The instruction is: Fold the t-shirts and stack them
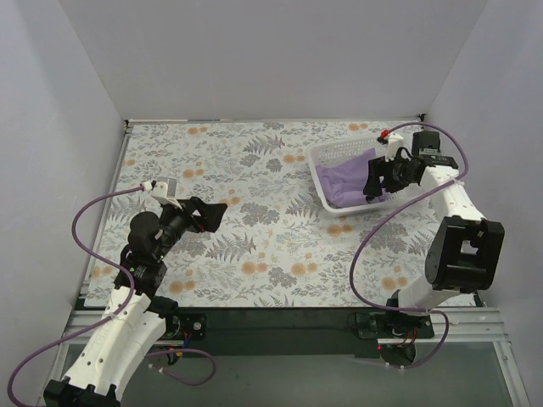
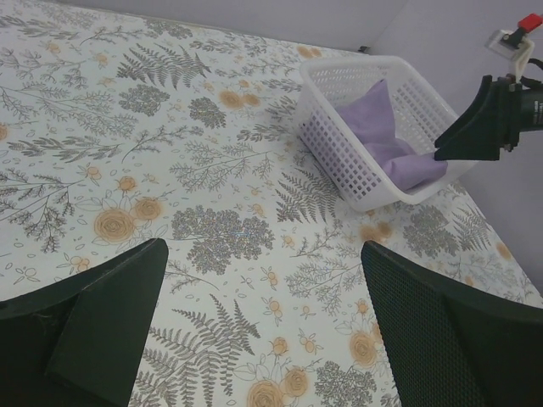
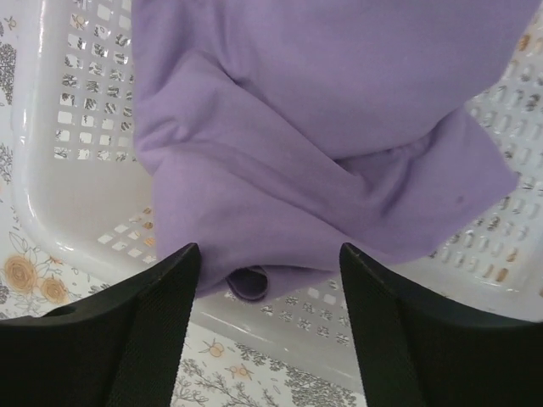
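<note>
T-shirt: the lavender t-shirt (image 1: 349, 183) sits crumpled in a heap inside the basket, up at about 2 o'clock on the table from the top view. It is not folded and not laid out.
Basket: a white lattice basket (image 1: 318, 174) standing on the table, with one purple corner poking up against its far wall and the rest slumped towards the near wall.
Right gripper: the right gripper (image 3: 267, 254) is over the basket and pointing down into it. Its jaws are apart, one finger on each side of a bunched fold at the shirt's lower edge. Nothing is pinched; whether the pads touch the cloth I cannot tell.
Left gripper: the left gripper (image 1: 212, 216) has its jaws spread wide and carries nothing. It hovers over the print at about 9 o'clock, nose aimed towards 2 o'clock at the basket and well apart from it.
Table: the table (image 1: 254, 246) wears a cloth of grey ferns and orange blooms, lying flat under both arms.
</note>
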